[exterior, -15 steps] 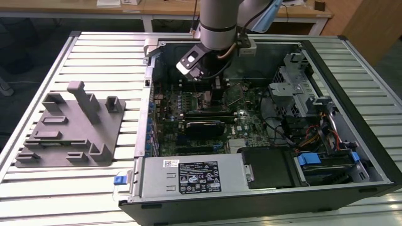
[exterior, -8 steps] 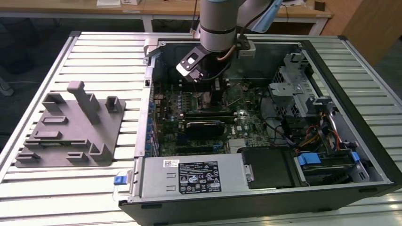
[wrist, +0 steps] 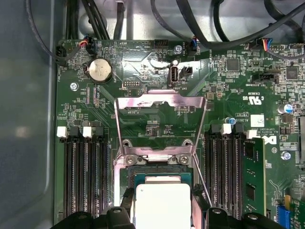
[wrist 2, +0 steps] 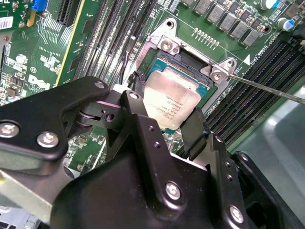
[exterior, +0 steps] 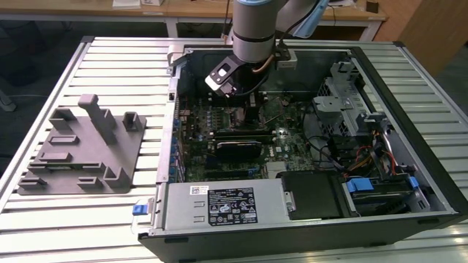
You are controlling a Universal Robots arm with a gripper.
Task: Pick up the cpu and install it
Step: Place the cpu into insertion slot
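Silvery metal lid on a thin board: the cpu (wrist 2: pixel 171 100) looks light, stiff and slick on top. Its contact side is probably fragile, so edge grip only. The gripper (wrist 2: pixel 166 112) has both black fingers (wrist 2: pixel 193 129) clamped on opposite edges of the chip. The chip sits low over the open socket (wrist 2: pixel 183 62), upper middle of the exterior view, inside the PC case (exterior: pixel 307 244). Load plate (wrist: pixel 159 102) is flipped up, clear. Lever rod (wrist 2: pixel 267 88) runs just beside the socket. RAM slots (wrist: pixel 86 176) flank it on both sides, with a RAM stick (wrist: pixel 252 176) nearby.
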